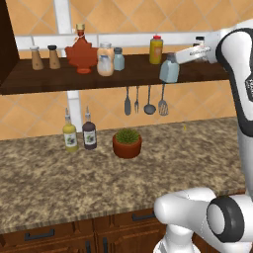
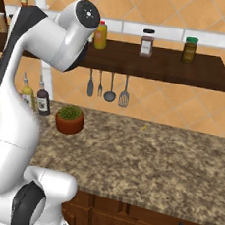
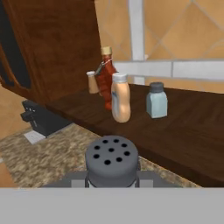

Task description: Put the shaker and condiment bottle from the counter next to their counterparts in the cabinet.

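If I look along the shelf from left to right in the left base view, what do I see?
Brown shaker with pale top → brown shaker with dark top → red maple-leaf bottle → peach-tan condiment bottle → small blue-grey shaker → yellow bottle with red cap → blue-grey shaker held by the claw.

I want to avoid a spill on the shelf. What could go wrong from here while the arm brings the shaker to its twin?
1. The gripper is shut on the shaker at the cabinet shelf's front edge; released here, it might drop to the counter.
2. The condiment bottle stands close beside the lookalike shaker, so the approach could topple either one.
3. The yellow bottle stands near the arm's path and may be brushed.
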